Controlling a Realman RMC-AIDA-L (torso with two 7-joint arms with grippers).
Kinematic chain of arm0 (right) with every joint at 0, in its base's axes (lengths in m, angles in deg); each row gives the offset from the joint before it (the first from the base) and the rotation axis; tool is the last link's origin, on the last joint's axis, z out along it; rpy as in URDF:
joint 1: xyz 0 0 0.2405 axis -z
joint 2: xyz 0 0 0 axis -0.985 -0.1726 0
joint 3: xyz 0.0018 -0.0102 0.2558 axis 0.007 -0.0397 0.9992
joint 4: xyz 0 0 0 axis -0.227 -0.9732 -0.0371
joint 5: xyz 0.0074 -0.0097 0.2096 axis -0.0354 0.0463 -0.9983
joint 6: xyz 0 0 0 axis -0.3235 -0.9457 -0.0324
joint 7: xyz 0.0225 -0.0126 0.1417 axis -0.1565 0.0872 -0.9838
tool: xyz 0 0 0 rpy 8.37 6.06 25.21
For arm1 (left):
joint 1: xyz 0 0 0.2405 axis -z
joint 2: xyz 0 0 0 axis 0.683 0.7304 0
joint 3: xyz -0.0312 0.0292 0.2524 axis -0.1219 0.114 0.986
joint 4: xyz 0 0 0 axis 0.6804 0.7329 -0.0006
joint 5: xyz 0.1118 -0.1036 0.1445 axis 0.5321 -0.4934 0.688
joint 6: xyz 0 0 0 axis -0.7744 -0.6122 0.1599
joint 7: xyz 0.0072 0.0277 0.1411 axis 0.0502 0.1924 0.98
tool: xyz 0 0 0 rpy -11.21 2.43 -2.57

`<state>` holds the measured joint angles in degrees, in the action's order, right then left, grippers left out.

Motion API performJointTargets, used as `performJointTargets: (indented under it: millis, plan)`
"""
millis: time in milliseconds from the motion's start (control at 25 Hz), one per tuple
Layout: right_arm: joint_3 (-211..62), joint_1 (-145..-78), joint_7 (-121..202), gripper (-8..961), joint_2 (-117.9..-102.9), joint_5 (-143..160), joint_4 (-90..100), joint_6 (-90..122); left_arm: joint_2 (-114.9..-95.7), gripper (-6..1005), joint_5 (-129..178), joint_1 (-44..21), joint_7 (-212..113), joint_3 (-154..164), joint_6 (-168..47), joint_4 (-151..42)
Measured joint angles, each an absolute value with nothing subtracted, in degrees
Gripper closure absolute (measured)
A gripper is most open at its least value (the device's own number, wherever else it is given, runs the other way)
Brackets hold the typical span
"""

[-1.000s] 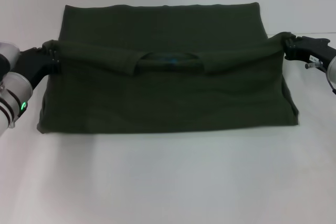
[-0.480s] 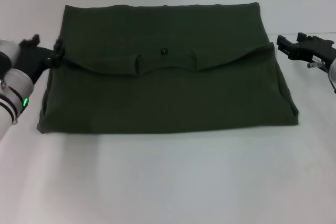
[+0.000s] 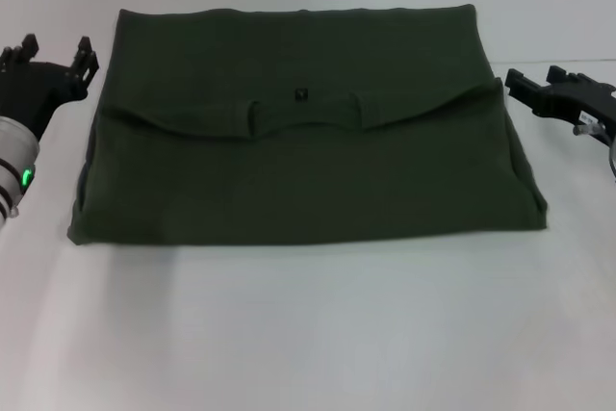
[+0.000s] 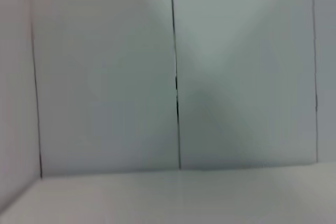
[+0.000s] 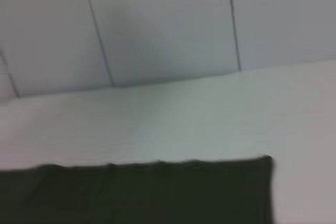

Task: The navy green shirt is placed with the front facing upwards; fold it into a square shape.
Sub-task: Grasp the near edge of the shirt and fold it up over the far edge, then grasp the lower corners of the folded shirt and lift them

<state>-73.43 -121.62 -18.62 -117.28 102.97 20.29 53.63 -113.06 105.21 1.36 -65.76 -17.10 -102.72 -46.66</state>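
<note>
The navy green shirt [image 3: 308, 146] lies folded into a wide rectangle on the surface [image 3: 308, 334], both the left gripper [image 3: 53, 55] and right gripper [image 3: 529, 84] apart and empty beside it, so a crosswise fold likely remains.

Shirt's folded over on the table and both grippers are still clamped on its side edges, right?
Not quite. The shirt does lie folded on the table, but the head view shows the left gripper and right gripper open, off its side edges.
</note>
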Motion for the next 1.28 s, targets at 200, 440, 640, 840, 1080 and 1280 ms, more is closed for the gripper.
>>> performJointTargets:
  millis: [200,440,640,840,1080,1280]
  plan:
    - [-73.43,-118.82,-18.91,255,-117.22,102.84,22.17,64.14,-109.58,313,106.25,0.68,-89.21,-0.63,-99.75,-45.32]
    - [-75.56,-115.99,-18.96,254,-117.07,103.08,23.19,72.22,-108.95,325,114.68,-6.97,-127.68,23.99,-110.33,-29.62]
    - [-77.50,-114.11,-19.45,254,-117.37,103.09,24.29,75.67,-108.66,336,123.65,-13.55,-135.38,24.42,-125.79,-19.51]
    - [-81.22,-113.16,-19.48,254,-117.38,103.16,24.34,78.10,-108.55,346,137.14,-16.43,-136.16,24.00,-131.34,-12.73]
    - [-92.28,-111.49,-18.19,255,-117.25,103.35,26.34,85.40,-108.47,358,145.84,-15.43,-136.77,24.32,-127.60,-12.17]
    - [-101.26,-110.16,-18.15,255,-117.34,103.39,29.41,92.40,-108.42,368,146.50,-14.95,-136.62,24.83,-125.68,-12.37]
